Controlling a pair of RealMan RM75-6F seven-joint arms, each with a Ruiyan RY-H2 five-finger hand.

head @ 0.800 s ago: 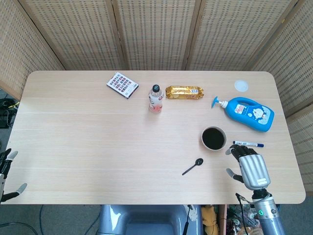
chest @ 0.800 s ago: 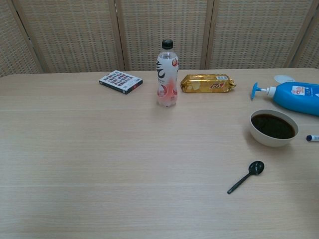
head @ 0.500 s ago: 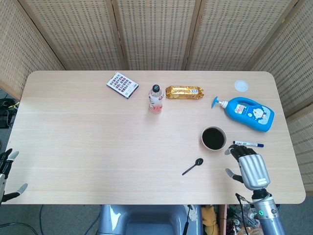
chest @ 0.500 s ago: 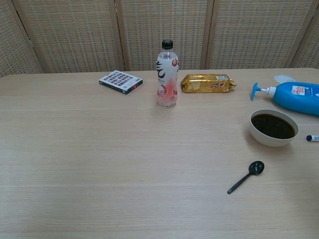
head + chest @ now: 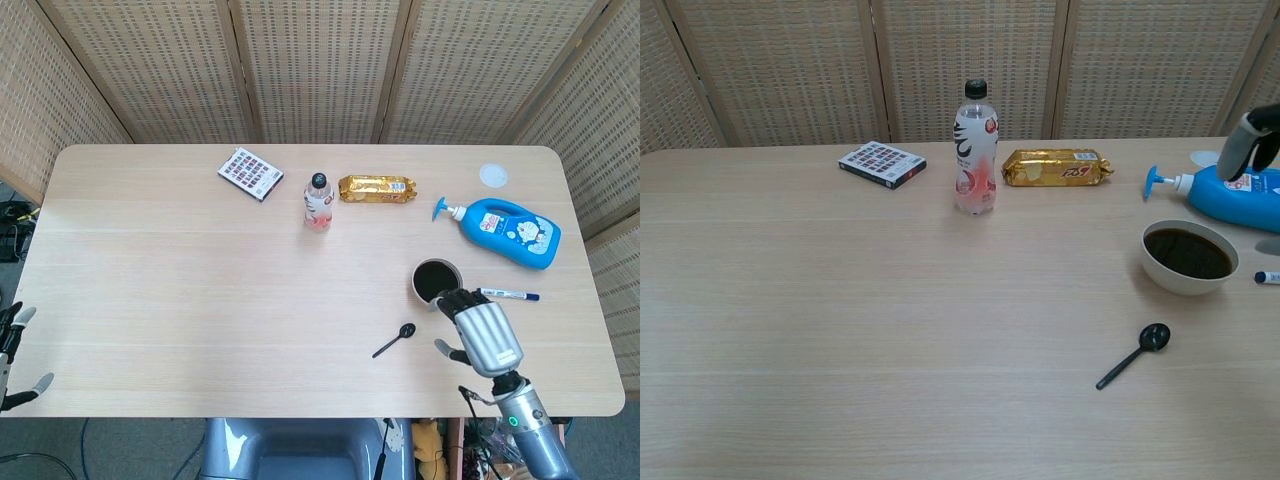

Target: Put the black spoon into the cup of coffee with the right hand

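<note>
Left hand (image 5: 14,362): at the near left table edge, fingers apart, holding nothing.
Right hand (image 5: 482,335): fingers spread, empty, above the table (image 5: 180,270) beside the cup's near rim.
Black spoon (image 5: 394,340): flat on the table, left of the right hand, untouched.
Cup of coffee (image 5: 435,281): just beyond, full and dark.

Spoon (image 5: 395,340) lies left of the hand (image 5: 482,335) — cup (image 5: 431,280) just behind.

We see our right hand (image 5: 480,335) with a ribbed silver back, black fingers (image 5: 452,298) and a green-lit grey wrist.
</note>
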